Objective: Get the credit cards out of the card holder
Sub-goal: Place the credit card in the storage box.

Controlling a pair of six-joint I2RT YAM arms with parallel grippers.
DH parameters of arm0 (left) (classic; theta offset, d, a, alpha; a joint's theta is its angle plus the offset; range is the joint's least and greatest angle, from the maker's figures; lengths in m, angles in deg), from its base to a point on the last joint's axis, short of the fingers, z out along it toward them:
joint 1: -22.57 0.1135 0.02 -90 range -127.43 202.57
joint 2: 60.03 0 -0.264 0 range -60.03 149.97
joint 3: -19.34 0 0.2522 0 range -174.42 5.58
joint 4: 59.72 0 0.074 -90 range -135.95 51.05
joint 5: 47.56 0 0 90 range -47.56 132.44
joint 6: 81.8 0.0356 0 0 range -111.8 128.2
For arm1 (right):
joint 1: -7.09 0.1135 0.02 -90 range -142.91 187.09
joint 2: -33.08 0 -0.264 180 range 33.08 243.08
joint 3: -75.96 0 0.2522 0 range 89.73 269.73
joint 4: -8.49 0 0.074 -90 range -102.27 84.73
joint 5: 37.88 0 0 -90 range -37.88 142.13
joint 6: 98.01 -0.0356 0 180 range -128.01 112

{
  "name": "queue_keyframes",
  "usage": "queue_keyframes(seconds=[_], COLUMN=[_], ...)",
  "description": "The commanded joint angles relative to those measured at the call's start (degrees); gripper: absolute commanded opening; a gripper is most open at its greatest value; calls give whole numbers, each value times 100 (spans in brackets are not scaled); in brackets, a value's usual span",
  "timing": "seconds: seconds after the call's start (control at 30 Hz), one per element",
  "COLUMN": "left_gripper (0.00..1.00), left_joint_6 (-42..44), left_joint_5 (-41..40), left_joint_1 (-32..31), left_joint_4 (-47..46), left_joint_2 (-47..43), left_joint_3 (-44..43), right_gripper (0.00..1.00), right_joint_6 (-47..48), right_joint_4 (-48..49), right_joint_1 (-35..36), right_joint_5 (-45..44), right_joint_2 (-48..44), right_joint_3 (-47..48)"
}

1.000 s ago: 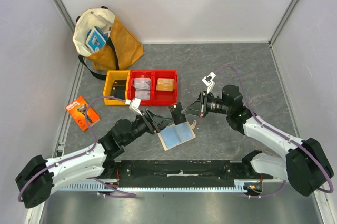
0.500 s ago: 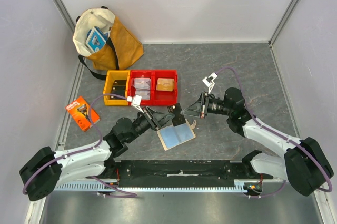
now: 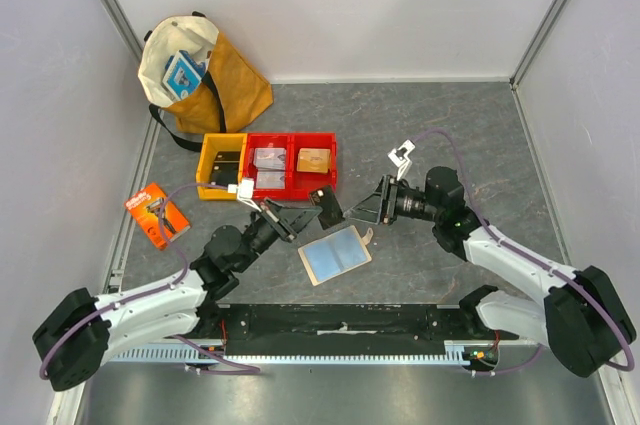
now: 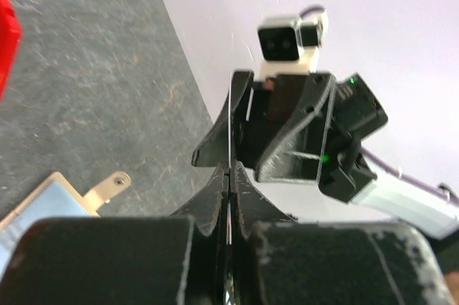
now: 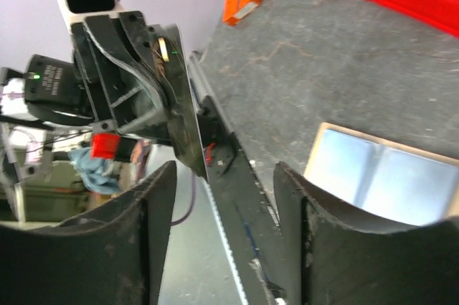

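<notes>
Left gripper (image 3: 310, 209) pinches a credit card (image 3: 327, 203); the card holder (image 3: 335, 255) lies open just nearer the near edge. Right gripper (image 3: 358, 212) is spread.

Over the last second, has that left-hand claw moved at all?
Yes. The left gripper has lifted away from the card holder toward the red bin, pinching a thin card.

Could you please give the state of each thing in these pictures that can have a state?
card holder: open, lying flat, sleeves up.
card: out of the holder, gripped at one edge.
left gripper: jaws shut on the card.
right gripper: jaws open, facing the card.
bag: open at the top.
</notes>
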Motion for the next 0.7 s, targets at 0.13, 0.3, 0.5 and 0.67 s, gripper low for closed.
queue_keyframes(seconds=[0.13,0.3,0.5,0.67], left_gripper=[2,2,2,2], left_joint_6=[-1011,-1380,-1845,-2451], left_joint_5=[-834,-817,-1089,-1046], left_joint_1=[1132,2292,3593,4508], left_joint_4=[626,1162,1760,1700], left_joint_2=[-794,-1137,-1217,-366], left_joint_3=[450,547,547,363], right_gripper=[91,98,98,98], right_joint_6=[1297,1578,2087,2334], right_joint_4=[-1883,-2269,-2850,-3044], right_joint_1=[-84,-146,-172,-198], right_joint_5=[-1362,-1783,-2206,-2224], right_joint_2=[-715,-848,-1015,-1006], right_joint_3=[500,543,658,702])
